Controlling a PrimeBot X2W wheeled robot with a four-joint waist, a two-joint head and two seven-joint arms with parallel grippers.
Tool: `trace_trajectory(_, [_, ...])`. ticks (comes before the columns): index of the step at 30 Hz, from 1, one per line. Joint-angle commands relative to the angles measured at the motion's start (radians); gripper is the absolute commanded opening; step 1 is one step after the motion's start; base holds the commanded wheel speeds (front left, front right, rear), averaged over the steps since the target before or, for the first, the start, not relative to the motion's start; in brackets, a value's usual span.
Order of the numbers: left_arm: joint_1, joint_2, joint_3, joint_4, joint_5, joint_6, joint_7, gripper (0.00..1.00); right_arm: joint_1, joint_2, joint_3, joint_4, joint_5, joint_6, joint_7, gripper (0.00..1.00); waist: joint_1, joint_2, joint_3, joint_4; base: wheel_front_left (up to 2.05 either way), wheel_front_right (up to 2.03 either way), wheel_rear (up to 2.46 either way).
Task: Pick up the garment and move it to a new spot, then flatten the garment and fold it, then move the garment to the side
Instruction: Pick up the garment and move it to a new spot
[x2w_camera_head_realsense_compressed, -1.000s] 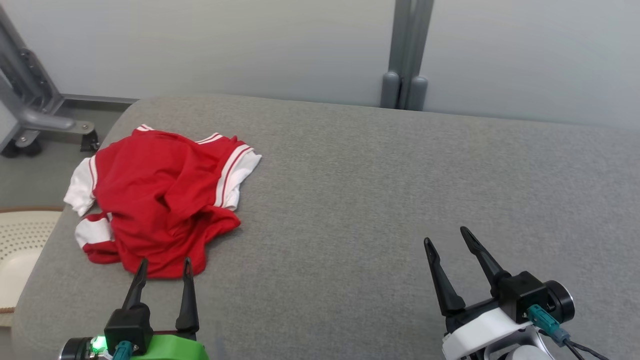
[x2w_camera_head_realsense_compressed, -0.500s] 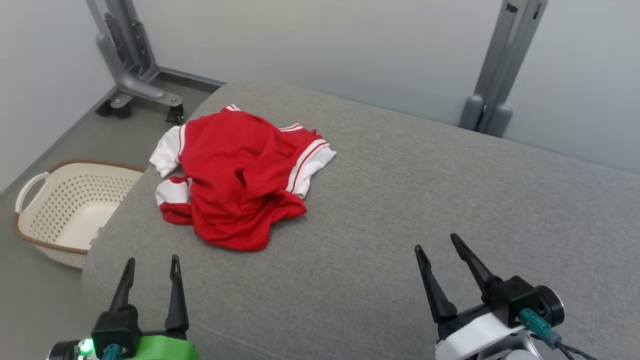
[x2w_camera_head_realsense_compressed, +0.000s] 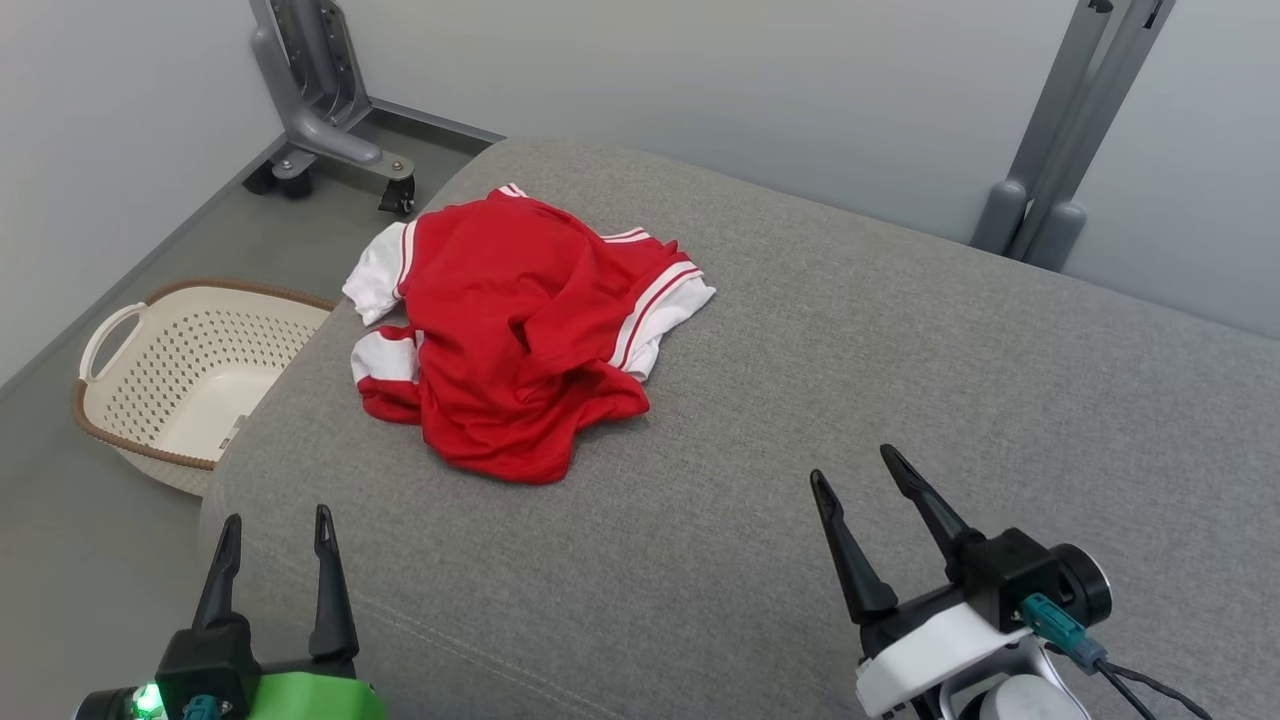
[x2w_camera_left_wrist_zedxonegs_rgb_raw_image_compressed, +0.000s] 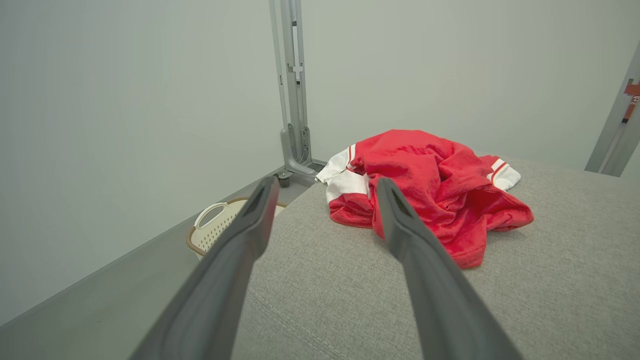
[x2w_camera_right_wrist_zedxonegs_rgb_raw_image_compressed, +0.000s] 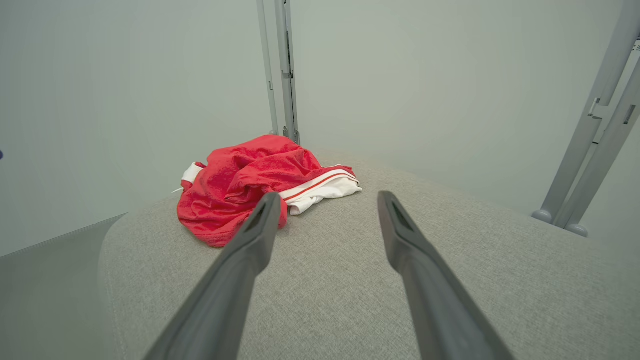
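Note:
A crumpled red garment (x2w_camera_head_realsense_compressed: 520, 330) with white, red-striped sleeves lies bunched near the far left corner of the grey padded surface (x2w_camera_head_realsense_compressed: 850, 350). In the left wrist view the garment (x2w_camera_left_wrist_zedxonegs_rgb_raw_image_compressed: 430, 185) sits just beyond the fingers; in the right wrist view the garment (x2w_camera_right_wrist_zedxonegs_rgb_raw_image_compressed: 245, 185) lies ahead to the left. My left gripper (x2w_camera_head_realsense_compressed: 277, 520) hangs open at the surface's near left edge, well short of the cloth, with nothing in it. Over the near right part of the surface my right gripper (x2w_camera_head_realsense_compressed: 852, 462) is open and empty, apart from the garment.
A cream perforated laundry basket (x2w_camera_head_realsense_compressed: 160, 370) with a brown rim stands on the floor left of the surface. A grey wheeled metal stand (x2w_camera_head_realsense_compressed: 320, 120) is at the back left, and grey posts (x2w_camera_head_realsense_compressed: 1060, 150) rise at the back right against the pale wall.
The head camera has swung left, so the garment sits more to the middle of the view and the basket has come further into sight. Both grippers stay open and empty.

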Motion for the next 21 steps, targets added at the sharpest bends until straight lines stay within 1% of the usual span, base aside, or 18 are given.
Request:
trace_trajectory(1, [-0.011, 0.002, -0.002, -0.003, -0.008, -0.003, -0.001, 1.00, 0.011, -0.004, -0.011, 0.001, -0.003, 0.000, -0.003, 1.00, 0.0000, 0.0000, 0.002, 0.001, 0.00, 0.00, 0.00])
trace_trajectory(4, [-0.053, 0.003, -0.009, -0.001, -0.002, -0.021, -0.001, 1.00, 0.017, -0.004, -0.037, -0.012, -0.015, 0.000, -0.003, 1.00, 0.0000, 0.0000, 0.022, 0.004, 0.00, 0.00, 0.00])
trace_trajectory(7, [-0.119, 0.025, -0.010, 0.010, 0.010, -0.050, -0.001, 1.00, 0.030, -0.004, -0.055, -0.021, -0.032, 0.000, -0.003, 1.00, 0.0000, 0.0000, 0.045, 0.002, 0.00, 0.00, 0.00])
trace_trajectory(10, [-0.207, 0.044, 0.000, 0.028, -0.007, -0.075, -0.001, 1.00, 0.014, -0.004, -0.059, -0.025, -0.064, 0.000, -0.003, 1.00, 0.0000, 0.0000, 0.090, -0.018, 0.00, 0.00, 0.00])
trace_trajectory(12, [-0.278, 0.053, 0.001, 0.081, -0.038, -0.097, 0.000, 1.00, -0.002, -0.005, -0.065, -0.021, -0.087, 0.000, -0.003, 1.00, 0.0000, 0.0000, 0.122, -0.032, 0.00, 0.00, 0.00])
trace_trajectory(14, [-0.378, 0.086, -0.014, 0.143, -0.049, -0.114, 0.017, 1.00, -0.017, -0.006, -0.069, -0.017, -0.116, 0.000, -0.003, 1.00, 0.0000, 0.0000, 0.155, -0.045, 0.00, 0.00, 0.00])
trace_trajectory(16, [-0.478, 0.102, -0.024, 0.200, -0.085, -0.126, 0.050, 1.00, -0.029, -0.017, -0.074, -0.019, -0.134, 0.000, -0.003, 1.00, 0.0000, 0.0000, 0.185, -0.056, 0.00, 0.00, 0.00])
trace_trajectory(18, [-0.573, 0.115, -0.035, 0.260, -0.134, -0.132, 0.107, 1.00, -0.045, -0.031, -0.077, -0.026, -0.146, 0.000, -0.003, 1.00, 0.0000, 0.0000, 0.218, -0.069, 0.00, 0.00, 0.00])
trace_trajectory(19, [-0.625, 0.121, -0.047, 0.300, -0.172, -0.137, 0.163, 1.00, -0.056, -0.041, -0.078, -0.033, -0.153, 0.000, -0.003, 1.00, 0.0000, 0.0000, 0.237, -0.075, 0.00, 0.00, 0.00])
trace_trajectory(20, [-0.667, 0.137, -0.060, 0.327, -0.188, -0.139, 0.209, 1.00, -0.063, -0.049, -0.075, -0.038, -0.156, 0.000, -0.003, 1.00, 0.0000, 0.0000, 0.251, -0.082, 0.00, 0.00, 0.00])
trace_trajectory(21, [-0.720, 0.151, -0.095, 0.353, -0.221, -0.139, 0.263, 1.00, -0.069, -0.058, -0.074, -0.040, -0.161, 0.000, -0.003, 1.00, 0.0000, 0.0000, 0.267, -0.090, 0.00, 0.00, 0.00])
